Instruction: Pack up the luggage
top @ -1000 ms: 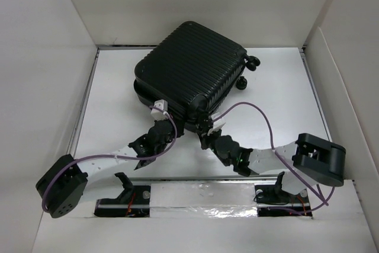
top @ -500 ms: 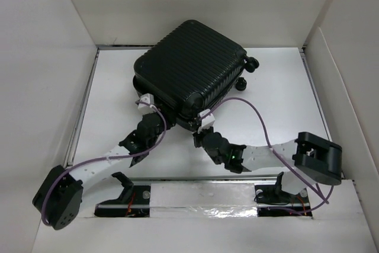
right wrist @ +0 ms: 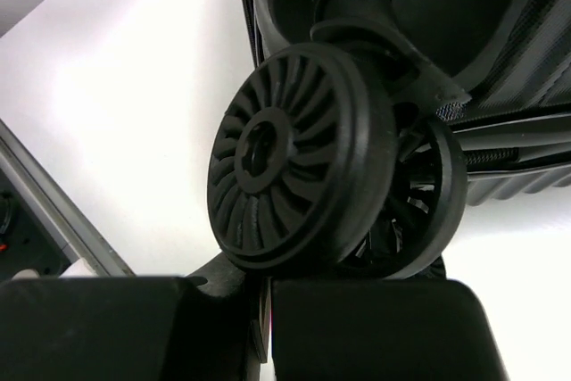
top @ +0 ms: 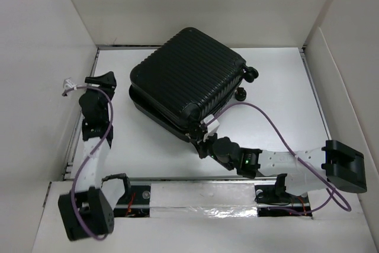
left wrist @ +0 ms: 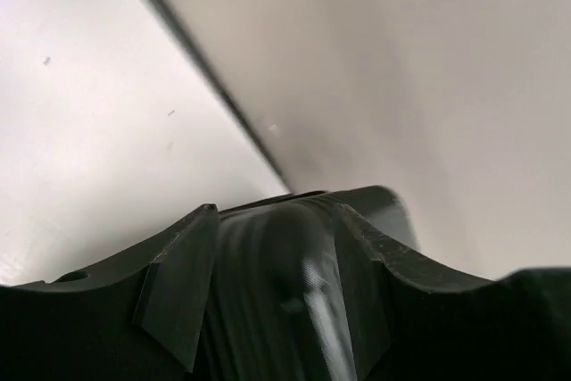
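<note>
Your right gripper, drawn together, butted the luggage wheel, seemingly bracing it; your left gripper stood spread by the tabletop's left edge.

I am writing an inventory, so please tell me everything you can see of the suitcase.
The suitcase is a black hard shell with ribs and rounded corners, lying flat and askew at the far middle of the white table. Its two halves look slightly apart. Small black wheels point right. The right gripper sits shut at a near-corner wheel.
</note>
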